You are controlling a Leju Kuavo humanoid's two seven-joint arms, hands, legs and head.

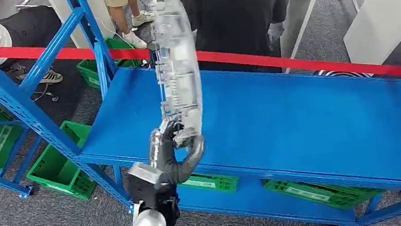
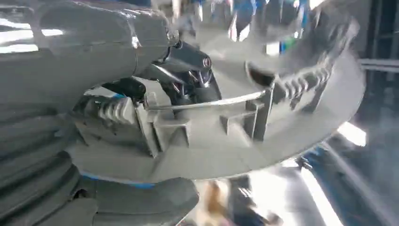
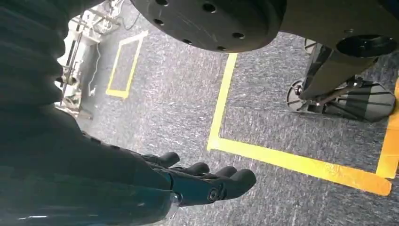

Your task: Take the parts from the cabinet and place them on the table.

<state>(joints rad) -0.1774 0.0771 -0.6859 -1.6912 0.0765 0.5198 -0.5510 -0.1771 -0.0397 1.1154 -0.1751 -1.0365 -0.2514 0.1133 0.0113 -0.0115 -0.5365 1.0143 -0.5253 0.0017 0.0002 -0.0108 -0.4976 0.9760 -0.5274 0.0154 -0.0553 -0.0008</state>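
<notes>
Above the blue shelf (image 1: 302,118), left hand (image 1: 177,150) grips a grey, seemingly ribbed part (image 1: 177,70).

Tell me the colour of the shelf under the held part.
Bright blue metal shelf; head view shows it best.

Head cam sits high and looks forward and down at the blue shelf (image 1: 302,118), left hand (image 1: 177,150) coming up from below with the grey part (image 1: 177,69). Left wrist cam is jammed right behind that hand, super close on the part's ribbed underside (image 2: 244,132), so those 2 views overlap there. Right wrist cam looks down past the right hand (image 3: 197,181) at grey floor (image 3: 164,94) with yellow tape lines (image 3: 291,162).
</notes>
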